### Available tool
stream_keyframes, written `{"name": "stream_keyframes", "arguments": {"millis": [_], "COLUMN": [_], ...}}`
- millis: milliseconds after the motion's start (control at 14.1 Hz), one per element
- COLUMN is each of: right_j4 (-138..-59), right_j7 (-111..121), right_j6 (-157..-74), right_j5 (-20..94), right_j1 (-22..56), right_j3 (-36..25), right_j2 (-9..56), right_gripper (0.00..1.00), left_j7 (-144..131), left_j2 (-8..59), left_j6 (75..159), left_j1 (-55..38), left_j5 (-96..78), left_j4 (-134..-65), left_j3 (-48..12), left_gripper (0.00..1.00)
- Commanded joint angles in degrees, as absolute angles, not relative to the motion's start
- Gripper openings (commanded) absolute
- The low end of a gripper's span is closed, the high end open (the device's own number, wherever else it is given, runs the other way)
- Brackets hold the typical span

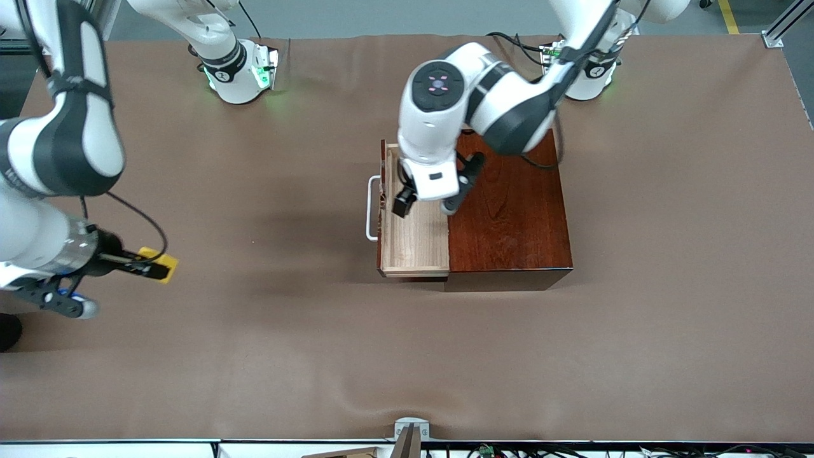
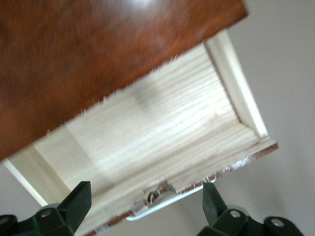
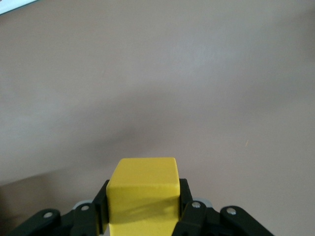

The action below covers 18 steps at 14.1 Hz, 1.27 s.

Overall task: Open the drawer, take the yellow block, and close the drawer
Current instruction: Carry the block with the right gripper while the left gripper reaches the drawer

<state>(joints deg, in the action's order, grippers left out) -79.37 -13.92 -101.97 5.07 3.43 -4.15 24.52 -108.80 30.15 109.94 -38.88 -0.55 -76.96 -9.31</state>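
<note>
- Front view: we are seeing the right end effector (image 1: 149, 267) pinching the yellow block (image 1: 160, 263) over the brown surface (image 1: 267, 356), toward the right arm's end and well apart from the wooden box (image 1: 509, 210).
- In the right wrist view we are reading the yellow block (image 3: 142, 194) as a plain cube with flat, matte faces and crisp edges. It is sitting squarely between the fingers (image 3: 189, 204), which are pressing on two of its side faces.
- We are judging it light and rigid, likely smooth enough to slip under a loose grip, so flat, parallel faces are the place to hold it.
- The drawer (image 1: 413, 229) is standing pulled out toward the right arm's end, its pale, grained interior showing nothing inside, and its white bar handle (image 1: 371, 208) is curving off the front.
- The left end effector (image 1: 425, 205) is hanging spread over the open drawer; in the left wrist view its fingertips (image 2: 78, 199) are framing the drawer (image 2: 162, 142) front.
- We are judging the glossy, reddish-brown box stiff and heavy, and the drawer front or handle the natural place to push it shut.
</note>
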Motion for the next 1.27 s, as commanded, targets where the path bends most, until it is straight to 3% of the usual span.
{"name": "stream_keyframes", "arguments": {"millis": [0, 283, 637, 991, 1204], "right_j4": [-83.23, -83.32, -83.41, -83.41, -83.5], "right_j7": [-4.43, 1.93, 6.4, 10.02, 10.02], "right_j6": [-109.05, -118.45, -124.62, -127.35, -127.88], "right_j5": [4.39, 4.48, 4.48, 4.66, 5.01], "right_j1": [0.1, -3.16, -4.74, -5.62, -5.71], "right_j3": [-2.72, -2.72, -2.72, -2.64, -2.64], "right_j2": [25.3, 33.55, 40.33, 44.55, 46.05], "right_gripper": [0.0, 0.0, 0.0, 0.0, 0.0], "left_j7": [-118.87, -132.33, -135.09, -135.97, -135.97], "left_j2": [32.86, 36.29, 42.0, 43.24, 42.89], "left_j6": [112.22, 116.18, 127.35, 125.96, 119.9], "left_j1": [-41.3, -42.28, -42.62, -44.29, -45.0], "left_j5": [-0.09, -0.09, -0.88, -2.8, -3.87], "left_j4": [-74.79, -73.22, -69.96, -70.57, -70.66], "left_j3": [-8.53, -8.52, -9.14, -9.32, -9.4], "left_gripper": [1.0, 1.0, 1.0, 1.0, 1.0]}}
